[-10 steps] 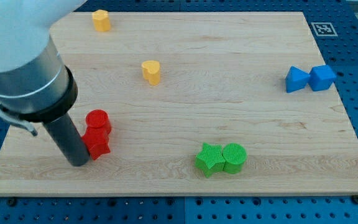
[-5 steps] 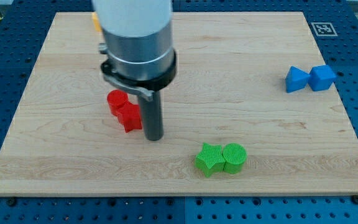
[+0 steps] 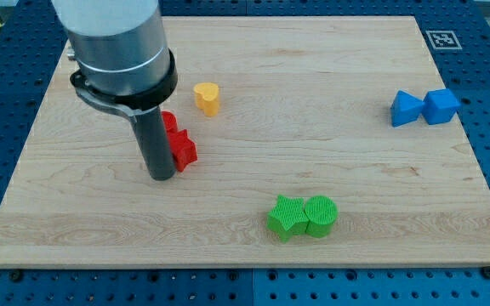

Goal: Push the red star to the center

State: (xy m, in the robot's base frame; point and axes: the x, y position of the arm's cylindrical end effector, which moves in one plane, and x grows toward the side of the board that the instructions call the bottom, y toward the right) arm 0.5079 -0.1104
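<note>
My tip [image 3: 161,176] — left of red star [image 3: 182,150]

Red star [image 3: 182,150] seen lying flat on tabletop [image 3: 313,102], left of centre, partly hidden by rod, touching another red block behind it.

Tip [image 3: 161,176] down on pale wooden board [image 3: 253,238], touching left side of red star block [image 3: 182,150]. Second red block [image 3: 168,122], shape unclear, directly above star, partly hidden by rod. Yellow heart-shaped block [image 3: 207,98] near, up and right. Green star block [image 3: 287,218] and green cylinder [image 3: 320,214] touching, lower centre. Blue triangular block [image 3: 406,109] beside blue cube-like block [image 3: 441,105], right edge.
</note>
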